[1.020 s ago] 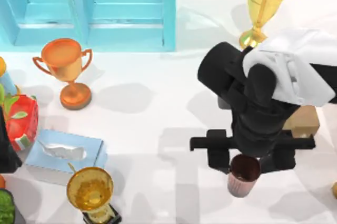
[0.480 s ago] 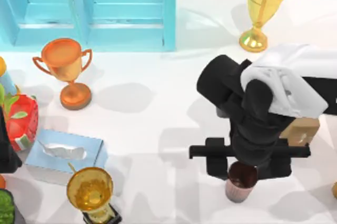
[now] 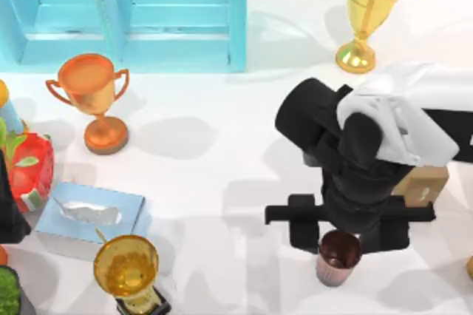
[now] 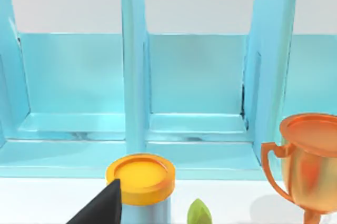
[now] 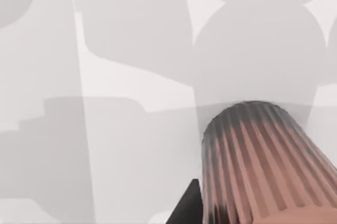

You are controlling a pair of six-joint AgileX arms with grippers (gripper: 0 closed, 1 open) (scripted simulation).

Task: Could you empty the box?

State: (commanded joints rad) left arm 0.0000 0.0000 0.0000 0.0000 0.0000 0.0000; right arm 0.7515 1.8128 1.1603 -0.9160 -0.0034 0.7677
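Right arm crept toward near edge since last frame, cup (image 3: 338, 257) with it. My right tool (image 3: 347, 235) clamps cup, right-centre of surface (image 3: 222, 160), beside brown box (image 3: 425, 182). Risk: ribbed cup slips, tips on release. Left tool (image 4: 100, 208) parked far left, fingers unclear.

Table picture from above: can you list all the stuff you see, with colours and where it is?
Shelf unit: one, light blue, top left.
Trophies: three; orange left, gold top right, gold bottom left.
Tissue box: one, pale blue, left.
Ribbed cup: one, copper-pink, bottom right.
Cardboard box: one, tan, right, partly under the arm.
Strawberry-print item: one, red, left edge.
Right gripper: black, at the cup.
Left arm: black, left edge.
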